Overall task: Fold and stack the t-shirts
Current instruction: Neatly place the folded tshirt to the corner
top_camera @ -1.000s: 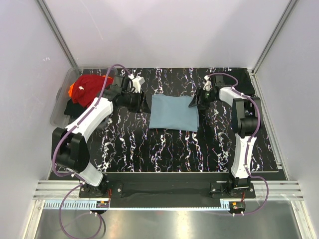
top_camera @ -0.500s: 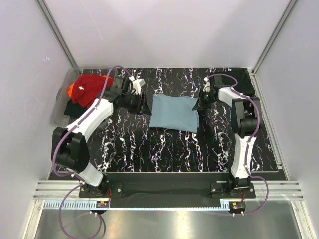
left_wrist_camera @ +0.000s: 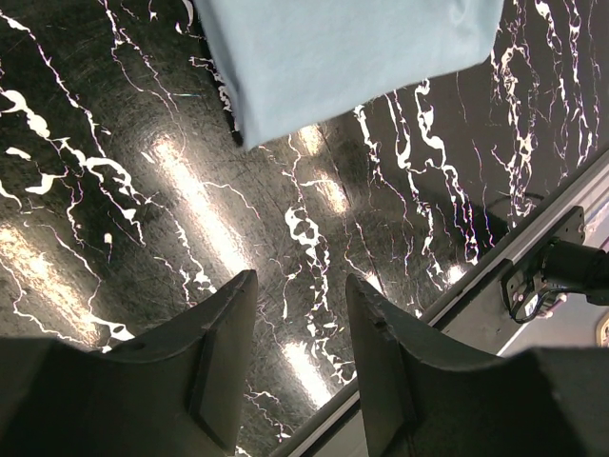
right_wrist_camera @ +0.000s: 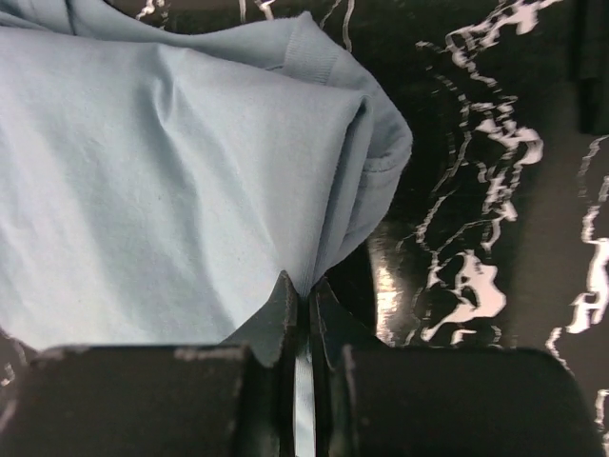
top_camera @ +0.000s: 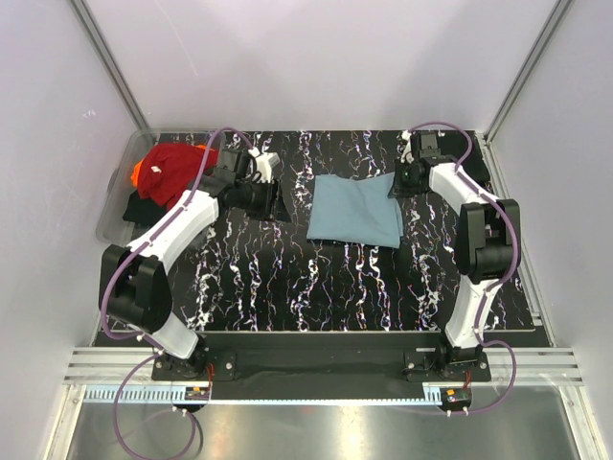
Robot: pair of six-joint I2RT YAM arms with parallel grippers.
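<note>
One folded teal-blue t-shirt (top_camera: 356,209) lies flat on the marbled table (top_camera: 287,287). The right gripper (top_camera: 396,188) is pressed together, pinching its far right corner; the left gripper (top_camera: 276,203) hangs just left of it, jaws spread, empty. Well left of it, one clear tub (top_camera: 107,230) holds three items: one red t-shirt (top_camera: 172,168), one orange t-shirt (top_camera: 139,173), one black t-shirt (top_camera: 144,206).

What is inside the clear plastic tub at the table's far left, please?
A red t-shirt on top, an orange one beside it, a black one beneath. The left arm hides the right side of the tub.
</note>
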